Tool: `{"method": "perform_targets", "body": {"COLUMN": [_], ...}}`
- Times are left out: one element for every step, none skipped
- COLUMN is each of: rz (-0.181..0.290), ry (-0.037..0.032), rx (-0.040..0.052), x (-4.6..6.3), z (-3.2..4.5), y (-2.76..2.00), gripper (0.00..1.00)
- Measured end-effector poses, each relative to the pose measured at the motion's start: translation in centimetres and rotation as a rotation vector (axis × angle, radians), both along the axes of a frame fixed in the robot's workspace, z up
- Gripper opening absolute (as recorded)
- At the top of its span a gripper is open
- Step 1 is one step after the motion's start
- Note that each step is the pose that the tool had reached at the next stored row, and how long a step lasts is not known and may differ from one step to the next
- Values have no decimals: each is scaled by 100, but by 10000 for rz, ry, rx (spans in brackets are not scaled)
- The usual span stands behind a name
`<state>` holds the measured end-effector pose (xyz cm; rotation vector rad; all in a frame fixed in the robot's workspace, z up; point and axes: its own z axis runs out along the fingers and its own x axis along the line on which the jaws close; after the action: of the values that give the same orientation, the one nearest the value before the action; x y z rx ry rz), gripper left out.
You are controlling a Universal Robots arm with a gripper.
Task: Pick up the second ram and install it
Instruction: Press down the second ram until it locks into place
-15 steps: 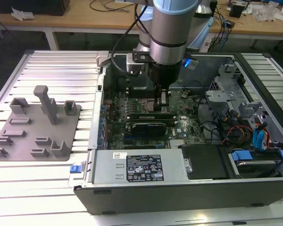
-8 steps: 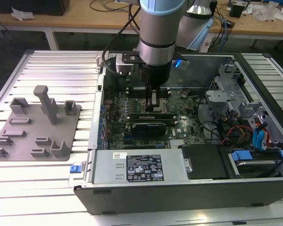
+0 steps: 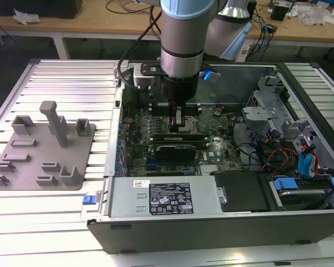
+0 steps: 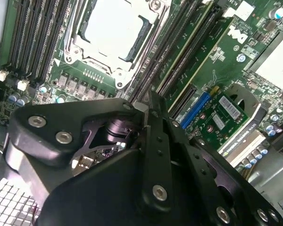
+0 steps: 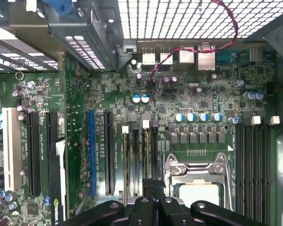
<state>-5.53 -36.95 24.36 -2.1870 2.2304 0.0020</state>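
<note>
We are looking at an open computer case [image 3: 172,222] lying on a ribbed bench [image 3: 61,83], with the arm reaching straight down into it. The gripper [image 3: 179,121] is hanging low over the motherboard [image 3: 156,125], just beside the CPU socket frame [image 5: 198,176] and directly above the memory slots [image 5: 140,155] that run alongside it.

In the second wrist view the gripper [image 4: 148,110] is keeping its black fingers [image 4: 155,117] fully shut with nothing between them; the second ram is not in its grip. In the first wrist view the fingers [image 5: 153,188] are lining up with the slot bank, and one slot there seems already filled, though we cannot confirm it.

The grey fixture plate [image 3: 42,153], at the exterior view's left, is standing well apart from the case, with no green stick visible on it. We are judging the pick-up as done and the work as standing at the insertion stage: whether the module is seated and its latches are closed cannot be told from these views.
</note>
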Motion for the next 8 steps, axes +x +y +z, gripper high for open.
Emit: {"method": "perform_targets", "body": {"rz": [1, 1, 3, 2, 0, 0, -1, 0], "ry": [-3, -3, -4, -2, -2, -2, -7, -10], "rx": [1, -4, -7, -12, -11, -14, -14, -13], "x": [-22, -49, -50, -51, -52, -52, -57, -59], "z": [-31, -60, -94, -102, -110, -123, -131, -135], "y": [0, 0, 0, -1, 0, -1, -1, -1], "gripper": [8, 8, 8, 8, 8, 8, 8, 8]}}
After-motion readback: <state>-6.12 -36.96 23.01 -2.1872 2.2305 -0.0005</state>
